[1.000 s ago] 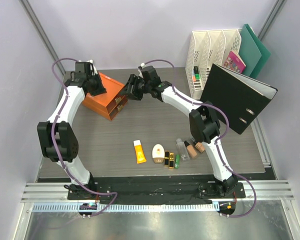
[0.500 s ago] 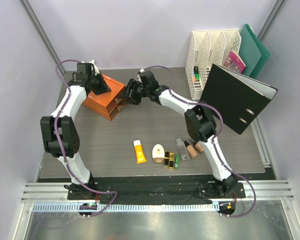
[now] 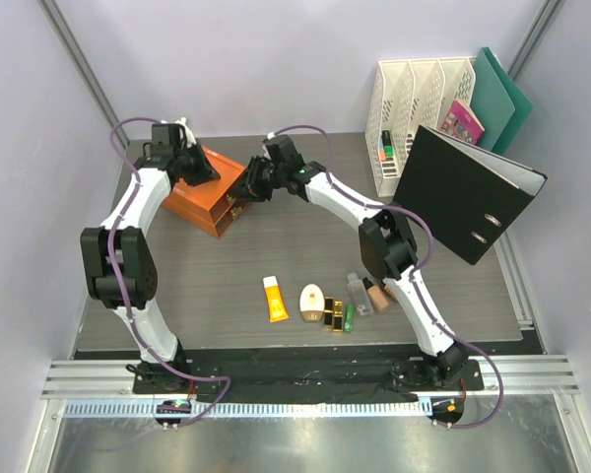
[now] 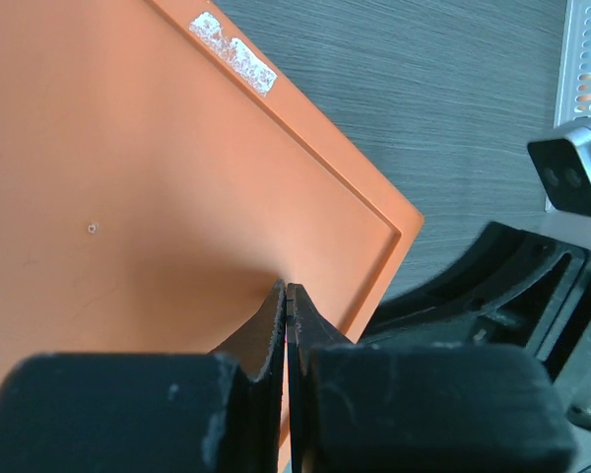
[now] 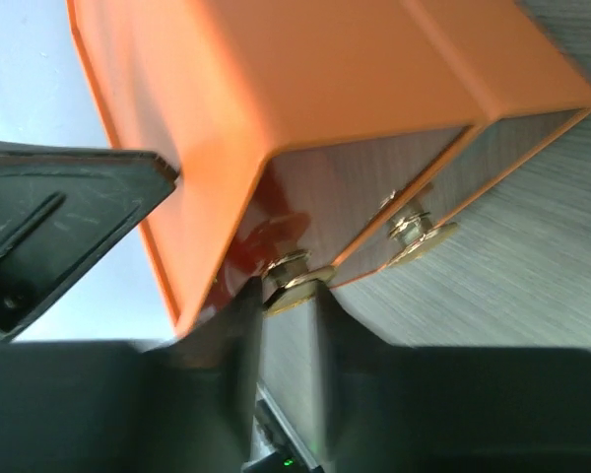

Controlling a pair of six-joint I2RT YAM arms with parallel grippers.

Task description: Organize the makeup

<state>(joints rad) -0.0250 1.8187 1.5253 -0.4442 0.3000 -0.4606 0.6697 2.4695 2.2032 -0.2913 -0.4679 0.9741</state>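
Right end effector (image 5: pixel 292 294) advanced, gripping drawer knob (image 5: pixel 297 270)

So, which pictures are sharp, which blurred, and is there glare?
Top external: sharp, evenly lit, only a soft sheen on the metal sheet at the near edge. Left wrist: the orange box is crisp, the shut left gripper close up is dark and soft. Right wrist: blurred only at the right gripper close up; the gold knob is fairly sharp, and the upper-left background is washed out.

Grey table (image 3: pixel 276 236) carrying orange drawer box (image 3: pixel 199 193) at back left, makeup (image 3: pixel 312 298) lying in a row near front, black binder (image 3: pixel 468 192) standing at right.
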